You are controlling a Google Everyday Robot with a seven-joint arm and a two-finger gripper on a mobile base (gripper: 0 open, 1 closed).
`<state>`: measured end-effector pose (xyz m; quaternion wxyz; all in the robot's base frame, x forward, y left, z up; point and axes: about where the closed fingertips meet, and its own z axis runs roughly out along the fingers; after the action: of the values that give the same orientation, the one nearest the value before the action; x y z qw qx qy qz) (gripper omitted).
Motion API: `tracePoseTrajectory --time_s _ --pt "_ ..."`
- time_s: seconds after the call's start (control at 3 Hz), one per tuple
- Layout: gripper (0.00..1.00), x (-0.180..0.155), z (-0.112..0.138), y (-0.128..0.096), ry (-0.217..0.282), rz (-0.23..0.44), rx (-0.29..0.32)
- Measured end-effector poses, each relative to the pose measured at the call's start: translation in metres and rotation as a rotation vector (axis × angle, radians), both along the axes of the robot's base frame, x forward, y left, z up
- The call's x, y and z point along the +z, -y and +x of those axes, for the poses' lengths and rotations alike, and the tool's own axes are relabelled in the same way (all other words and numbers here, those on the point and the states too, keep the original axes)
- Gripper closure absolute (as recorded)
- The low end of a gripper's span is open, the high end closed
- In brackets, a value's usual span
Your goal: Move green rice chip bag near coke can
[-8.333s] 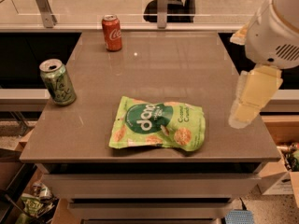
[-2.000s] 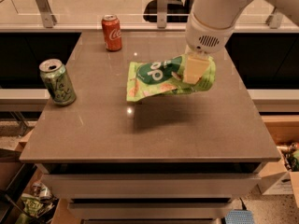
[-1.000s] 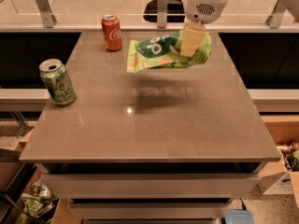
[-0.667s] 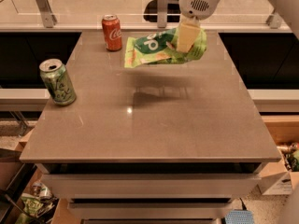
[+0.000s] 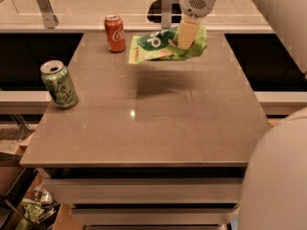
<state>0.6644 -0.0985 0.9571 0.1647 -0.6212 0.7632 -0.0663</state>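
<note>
The green rice chip bag (image 5: 158, 44) hangs in the air above the far part of the table, tilted, its left end lower. My gripper (image 5: 188, 34) is shut on the bag's right part and holds it clear of the tabletop; its shadow lies on the table below. The coke can (image 5: 115, 33), red with white script, stands upright at the far left of the table, just left of the bag's left end and apart from it.
A green can with pale lettering (image 5: 59, 84) stands upright near the left edge of the grey-brown table (image 5: 158, 128). A glass rail with metal posts (image 5: 44, 6) runs behind the table. Boxes and litter (image 5: 33, 207) lie on the floor at lower left.
My gripper has lifted the bag off the table's front middle and carried it to the far side, toward the coke can. Both cans have stayed put.
</note>
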Motion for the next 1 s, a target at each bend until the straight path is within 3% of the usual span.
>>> tracePoseTrajectory --time_s 0.33,1.0 --pt "1.00 -0.007 0.019 0.009 0.022 -0.008 -0.040" --pt "1.00 -0.001 0.044 0.029 0.184 -0.032 -0.075"
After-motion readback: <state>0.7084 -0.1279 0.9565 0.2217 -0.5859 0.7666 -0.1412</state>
